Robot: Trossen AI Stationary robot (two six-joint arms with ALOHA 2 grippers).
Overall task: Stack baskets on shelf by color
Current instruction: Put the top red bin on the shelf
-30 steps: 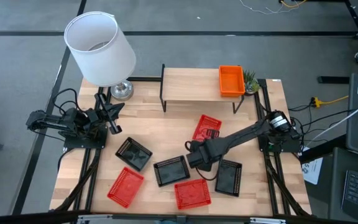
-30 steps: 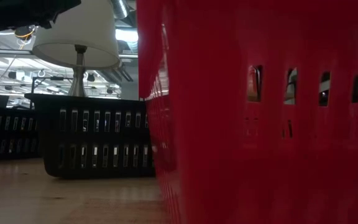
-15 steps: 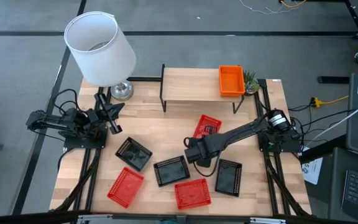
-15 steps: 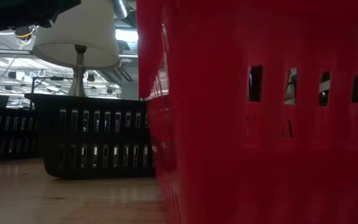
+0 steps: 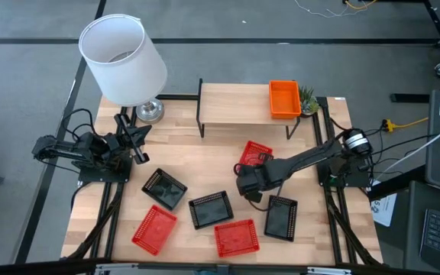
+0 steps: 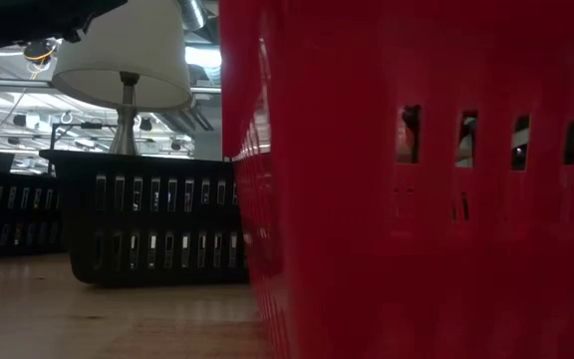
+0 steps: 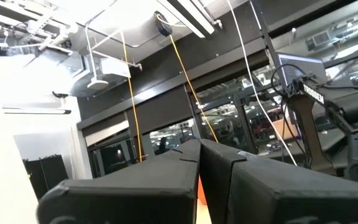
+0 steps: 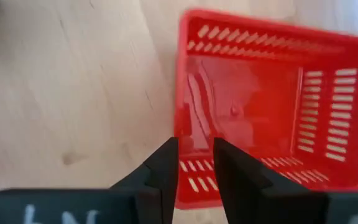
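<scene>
The shelf (image 5: pixel 235 103) stands at the table's far side with an orange basket (image 5: pixel 283 99) on its right end. On the table lie three black baskets (image 5: pixel 164 187) (image 5: pixel 211 208) (image 5: pixel 281 216) and three red ones (image 5: pixel 154 228) (image 5: pixel 236 237) (image 5: pixel 254 156). My right gripper (image 5: pixel 248 177) (image 8: pixel 195 163) hovers over a corner of the red basket (image 8: pixel 272 99) in front of the shelf, open by a narrow gap. My left gripper (image 5: pixel 132 141) (image 7: pixel 199 168) waits shut at the table's left side.
A lamp with a white shade (image 5: pixel 124 57) stands at the far left corner, and a small plant (image 5: pixel 308 99) sits beside the shelf's right end. In the low view a red basket wall (image 6: pixel 417 179) fills the right, with a black basket (image 6: pixel 147 219) behind it.
My right gripper has moved from above the black baskets toward the table's far edge and now stands at the near corner of the red basket in front of the shelf. The baskets have stayed where they were.
</scene>
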